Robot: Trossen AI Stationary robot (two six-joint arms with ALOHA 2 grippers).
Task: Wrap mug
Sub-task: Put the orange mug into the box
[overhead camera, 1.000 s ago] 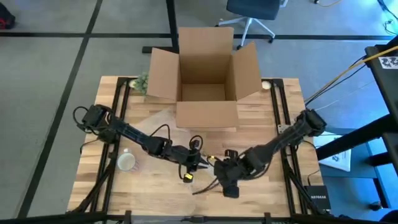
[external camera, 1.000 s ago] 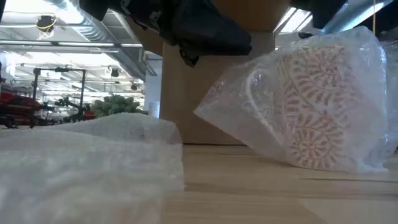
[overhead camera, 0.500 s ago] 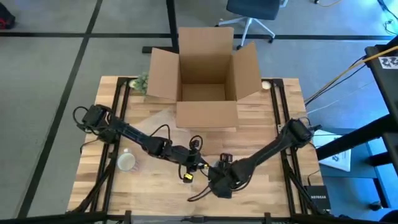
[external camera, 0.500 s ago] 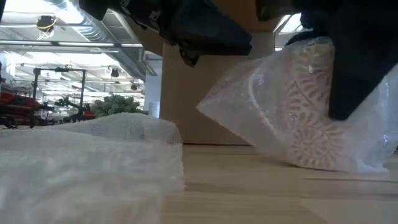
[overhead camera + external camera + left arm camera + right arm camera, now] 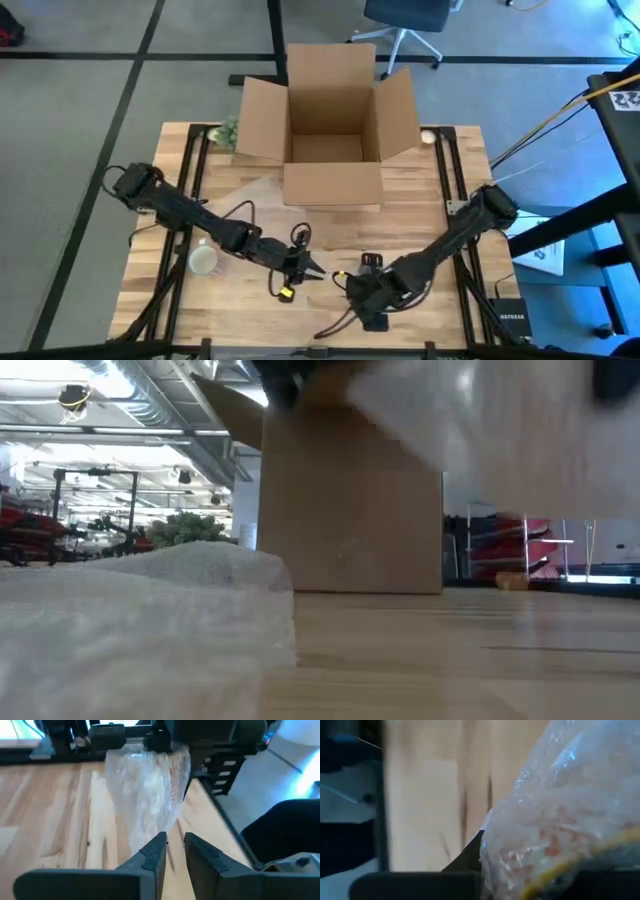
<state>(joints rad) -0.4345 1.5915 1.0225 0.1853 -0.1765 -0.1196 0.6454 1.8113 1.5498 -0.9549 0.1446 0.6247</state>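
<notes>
Low view has changed most vs. half a second ago: the wrapped mug (image 5: 500, 430), which sat on the table (image 5: 450, 660) then, is now lifted off the wood and shows only as a blurred pale mass at the top edge, so the cardboard box (image 5: 350, 510) behind is mostly visible. High view shows the left arm pulled back toward the left, and the right arm shifted a bit to the front right.

Left gripper (image 5: 312, 272) lies low over the front-centre of the table, pointing at the right gripper (image 5: 352, 285). In the left wrist view its fingers (image 5: 152, 852) stand nearly closed with only a thin gap, and they hold nothing; the mug in its bubble wrap (image 5: 147, 795) hangs just ahead, carried from above by the right gripper. Right wrist view shows wrap w/ red pattern pressed against the camera, so the grip seems closed on the mug, but the fingertips are hidden.

A plain white mug (image 5: 203, 260) stands near the left arm. A heap of bubble wrap (image 5: 140, 630) fills the low view's left foreground.
</notes>
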